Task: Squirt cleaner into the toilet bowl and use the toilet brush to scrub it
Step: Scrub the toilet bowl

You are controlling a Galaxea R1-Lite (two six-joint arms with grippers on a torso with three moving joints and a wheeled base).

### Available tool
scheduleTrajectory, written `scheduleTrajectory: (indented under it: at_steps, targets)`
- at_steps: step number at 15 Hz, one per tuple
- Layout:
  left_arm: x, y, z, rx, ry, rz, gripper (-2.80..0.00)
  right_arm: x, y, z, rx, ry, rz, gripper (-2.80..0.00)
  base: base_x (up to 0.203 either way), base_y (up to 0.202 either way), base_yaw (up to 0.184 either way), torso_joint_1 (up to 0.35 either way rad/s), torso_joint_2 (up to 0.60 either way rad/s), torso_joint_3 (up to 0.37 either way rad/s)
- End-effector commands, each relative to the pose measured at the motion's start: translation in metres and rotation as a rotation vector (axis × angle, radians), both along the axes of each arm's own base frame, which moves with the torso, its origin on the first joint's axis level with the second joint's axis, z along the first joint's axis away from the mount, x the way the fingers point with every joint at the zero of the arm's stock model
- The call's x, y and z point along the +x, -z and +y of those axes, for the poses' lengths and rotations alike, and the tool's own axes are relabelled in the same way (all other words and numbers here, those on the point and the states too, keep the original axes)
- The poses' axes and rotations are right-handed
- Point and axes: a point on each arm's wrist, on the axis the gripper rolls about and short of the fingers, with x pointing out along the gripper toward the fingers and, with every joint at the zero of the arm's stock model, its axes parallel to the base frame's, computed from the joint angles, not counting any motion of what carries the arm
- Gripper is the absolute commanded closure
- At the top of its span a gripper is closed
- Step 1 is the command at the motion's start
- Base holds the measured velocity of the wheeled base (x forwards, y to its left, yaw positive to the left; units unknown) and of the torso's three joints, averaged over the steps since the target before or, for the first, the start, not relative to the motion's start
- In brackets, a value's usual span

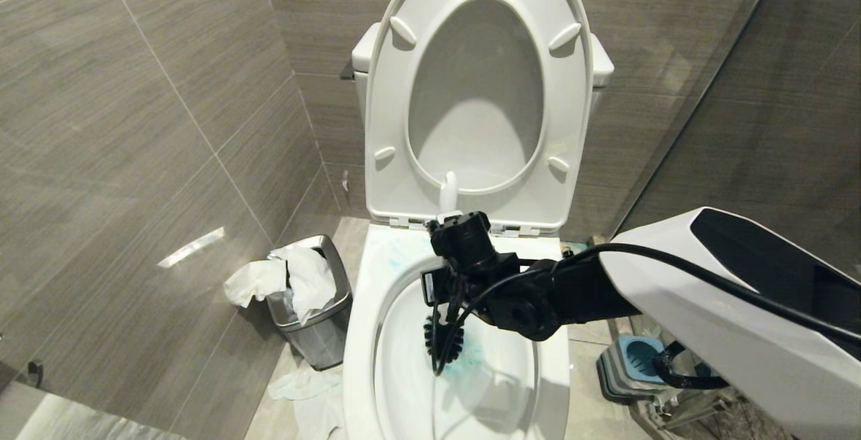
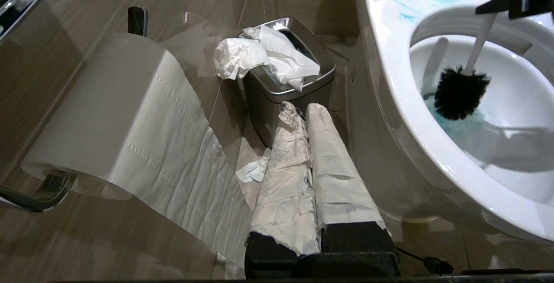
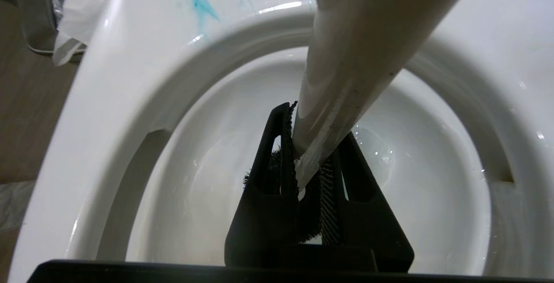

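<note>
Right gripper clamped on slim white plastic toilet brush; black bristle head inside glossy white ceramic toilet bowl, in turquoise cleaner (left gripper shut, idle). Risk: angled handle slipping through jaws, splashing.

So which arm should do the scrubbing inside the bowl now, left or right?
Right. The right gripper is already shut on the toilet brush, whose head sits inside the toilet bowl on the cleaner. The left gripper is shut, down beside the bowl near the waste bin.
</note>
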Motion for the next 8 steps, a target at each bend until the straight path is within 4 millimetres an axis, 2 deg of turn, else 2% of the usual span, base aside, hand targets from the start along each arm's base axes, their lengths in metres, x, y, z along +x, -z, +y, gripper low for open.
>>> scheduleTrajectory:
  at_steps: [1,3,4,8]
  targets:
    - [0.0,0.0,0.0,0.0,0.0,0.001,0.0,0.004,0.019,0.003,-0.021,0.004,0.025,0.0,0.0,0.0,0.0,0.0,0.0,0.0]
    - [0.0,0.0,0.0,0.002,0.0,0.001,0.0,0.005,0.019,0.004,-0.015,0.009,0.026,0.0,0.0,0.0,0.0,0.0,0.0,0.0]
    - [0.0,0.0,0.0,0.002,0.0,0.001,0.0,0.004,0.013,0.004,-0.001,0.012,0.019,0.0,0.0,0.0,0.0,0.0,0.0,0.0]
    - [0.0,0.0,0.0,0.003,0.001,0.001,0.0,-0.007,-0.033,-0.007,0.049,0.02,-0.018,0.0,0.0,0.0,0.0,0.0,0.0,0.0]
